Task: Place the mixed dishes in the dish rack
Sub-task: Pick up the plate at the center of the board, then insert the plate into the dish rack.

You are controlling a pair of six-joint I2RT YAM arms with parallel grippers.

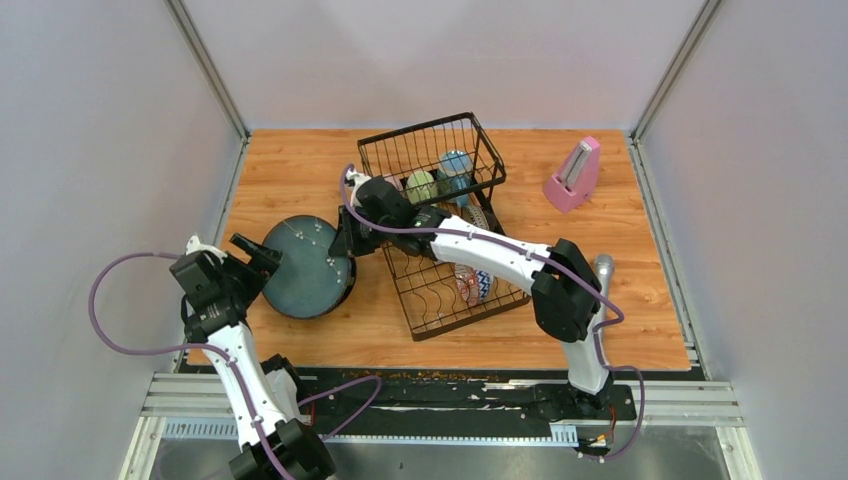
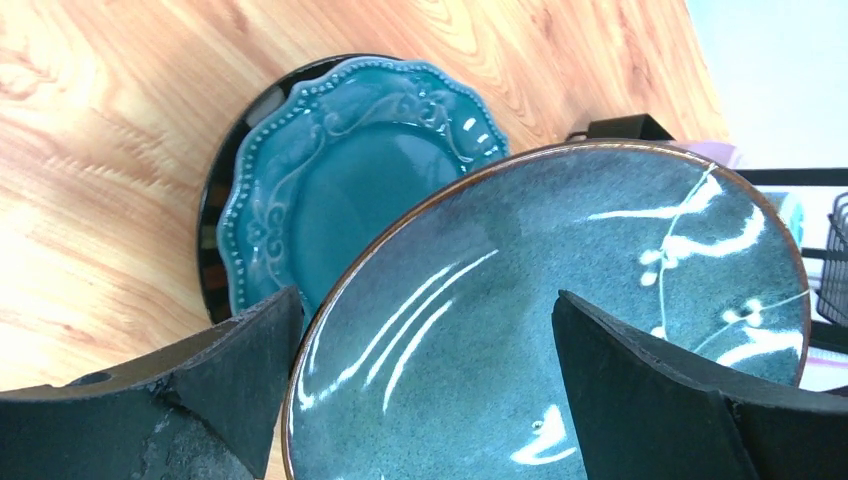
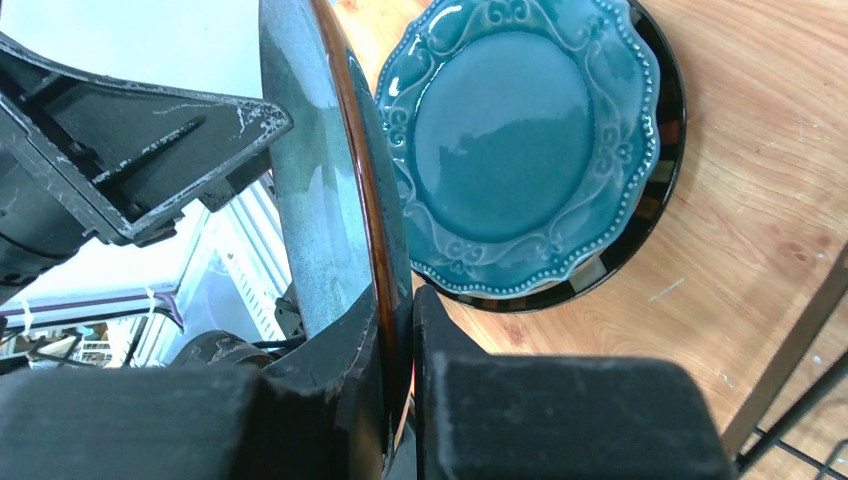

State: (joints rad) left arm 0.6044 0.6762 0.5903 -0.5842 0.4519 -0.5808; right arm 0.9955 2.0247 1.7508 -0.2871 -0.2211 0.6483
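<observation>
Left claw (image 1: 256, 255) standing open at left rim of plate (image 1: 305, 268). Right claw (image 3: 405, 330) pinching its right rim, holding it tilted over teal plate (image 3: 510, 140) on worktop (image 1: 290, 165). Probably heavy, stiff, glazed-slick, chippable: rim grip, deep bite. Rack (image 1: 400, 150) waiting far right.

Speckled blue-grey plate (image 2: 450, 340) with brown rim; embossed teal plate (image 2: 350, 190).

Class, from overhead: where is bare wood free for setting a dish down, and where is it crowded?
Free: the wooden table's far-left corner, behind the speckled blue-grey plate, left of the black wire dish rack; and the strip along the right edge, in front of the pink pyramid-shaped metronome. Crowded: around the plate, where left gripper and right gripper meet.
</observation>
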